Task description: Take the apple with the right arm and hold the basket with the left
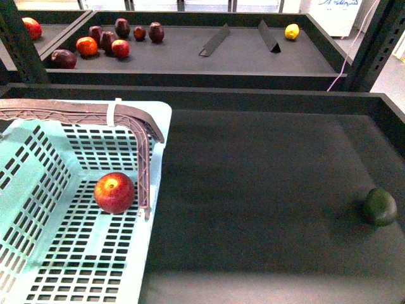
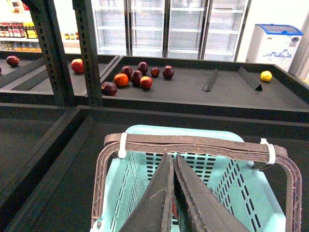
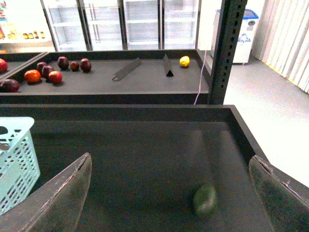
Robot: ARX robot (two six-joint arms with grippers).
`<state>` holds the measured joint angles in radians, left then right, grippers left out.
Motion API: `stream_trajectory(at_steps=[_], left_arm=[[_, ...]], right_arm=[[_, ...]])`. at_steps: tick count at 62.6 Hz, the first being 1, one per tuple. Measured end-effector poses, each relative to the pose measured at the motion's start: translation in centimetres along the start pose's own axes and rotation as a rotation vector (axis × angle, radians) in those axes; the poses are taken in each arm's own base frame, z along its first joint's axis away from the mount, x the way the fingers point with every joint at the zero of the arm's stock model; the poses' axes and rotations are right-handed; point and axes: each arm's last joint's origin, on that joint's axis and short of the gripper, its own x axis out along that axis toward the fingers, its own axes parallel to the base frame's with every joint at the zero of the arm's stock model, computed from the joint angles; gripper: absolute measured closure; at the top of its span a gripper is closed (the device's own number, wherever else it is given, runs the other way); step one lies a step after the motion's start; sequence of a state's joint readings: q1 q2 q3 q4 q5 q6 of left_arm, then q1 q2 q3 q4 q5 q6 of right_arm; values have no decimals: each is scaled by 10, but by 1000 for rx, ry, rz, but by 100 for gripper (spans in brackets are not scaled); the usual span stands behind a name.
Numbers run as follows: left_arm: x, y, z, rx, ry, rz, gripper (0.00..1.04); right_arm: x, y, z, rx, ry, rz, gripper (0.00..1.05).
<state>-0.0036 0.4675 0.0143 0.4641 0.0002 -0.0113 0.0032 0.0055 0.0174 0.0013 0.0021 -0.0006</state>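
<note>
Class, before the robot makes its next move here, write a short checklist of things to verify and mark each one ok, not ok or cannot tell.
1. Apple resting inside basket: ok.
2. Right end effector open and empty: ok.
3. Left end effector gripping the basket: not ok; fingers together above it, touching nothing visible.
4. Basket handle folded clear of the apple: cannot tell.
5. Green fruit apart from the basket: ok.

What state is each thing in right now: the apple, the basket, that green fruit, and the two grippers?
apple: lying inside the basket, held by nothing.
basket: upright, brown handle folded down along its rim.
green fruit: resting alone on the dark tray.
left gripper: shut, above the basket.
right gripper: open, empty.
</note>
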Motion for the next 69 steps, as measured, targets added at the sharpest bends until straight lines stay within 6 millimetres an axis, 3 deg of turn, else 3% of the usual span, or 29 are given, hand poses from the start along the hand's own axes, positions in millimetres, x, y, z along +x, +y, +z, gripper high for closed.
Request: stream_trajectory(at_steps=[69], left_arm=[[-30,0,-2,0,1,0,101]], right_arm=[[0,0,0,0,0,0,9]])
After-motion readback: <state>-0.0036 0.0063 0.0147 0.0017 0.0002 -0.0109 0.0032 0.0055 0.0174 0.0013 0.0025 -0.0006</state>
